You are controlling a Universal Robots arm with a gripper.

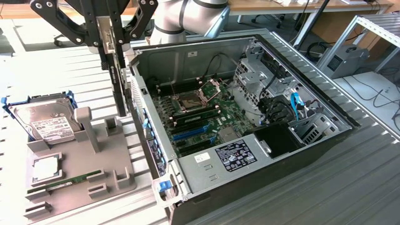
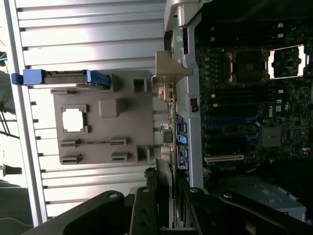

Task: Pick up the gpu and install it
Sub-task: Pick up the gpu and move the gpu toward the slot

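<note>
The gpu [image 1: 116,79] hangs edge-on as a thin dark upright card, with my gripper [image 1: 115,37] shut on its upper end. It is in the air over the gap between the grey fixture [image 1: 81,159] and the near wall of the open computer case [image 1: 250,154], outside the case. In the wrist view the gpu [image 2: 168,132] runs away from my gripper [image 2: 165,193], its silver end bracket [image 2: 170,73] at the far end, beside the case wall. The motherboard [image 1: 200,112] with its blue slots [image 1: 190,133] lies open inside the case.
On the grey fixture at the exterior view's left stand a silver hard drive [image 1: 47,123] in a blue carrier and a thin green RAM stick [image 1: 69,180]. Drive cages and cables [image 1: 281,103] fill the case's far side. A metal rack [image 1: 375,42] stands at the right.
</note>
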